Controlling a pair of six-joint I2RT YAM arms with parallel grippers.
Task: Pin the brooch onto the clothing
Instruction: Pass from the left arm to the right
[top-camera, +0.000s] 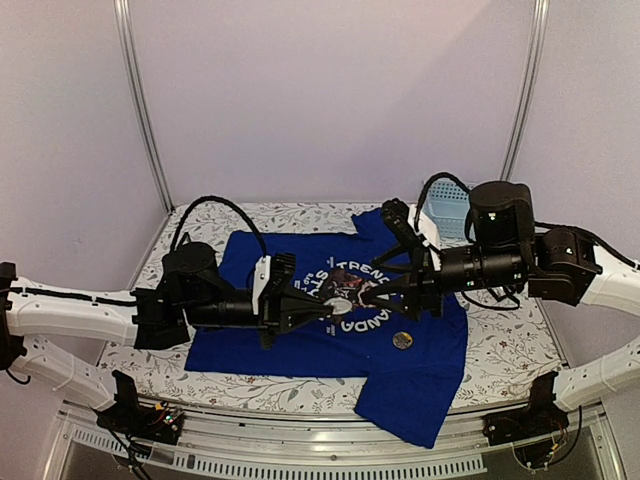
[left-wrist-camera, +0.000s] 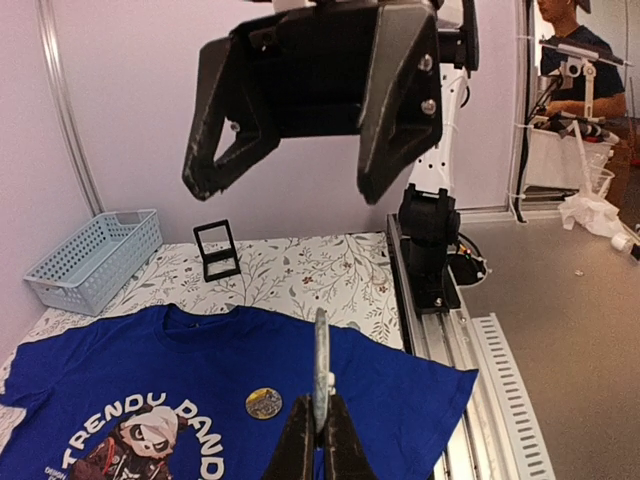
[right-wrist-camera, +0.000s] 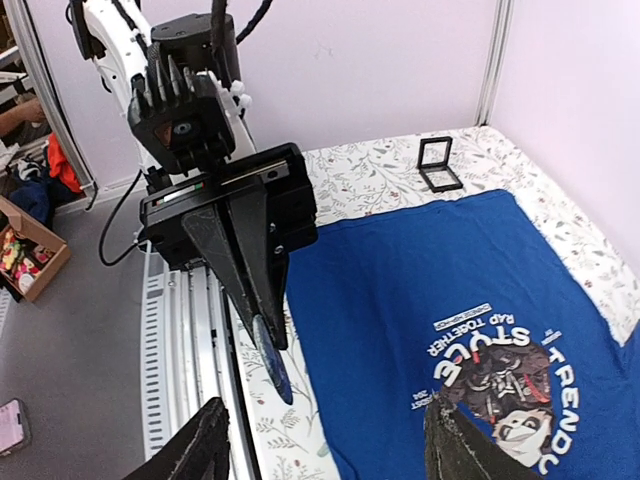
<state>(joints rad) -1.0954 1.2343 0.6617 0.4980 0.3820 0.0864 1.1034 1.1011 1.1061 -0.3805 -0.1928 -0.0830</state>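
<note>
Pinching a brooch (left-wrist-camera: 321, 362) edge-on over the T-shirt (left-wrist-camera: 400, 400), left hand (left-wrist-camera: 318, 412) faces spread right hand (left-wrist-camera: 288, 192)

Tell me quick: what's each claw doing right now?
Left claw: closed, holding a round brooch on edge.
Right claw: open, holding nothing.

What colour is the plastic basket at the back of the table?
The basket is light blue. It shows best in the left wrist view.
</note>
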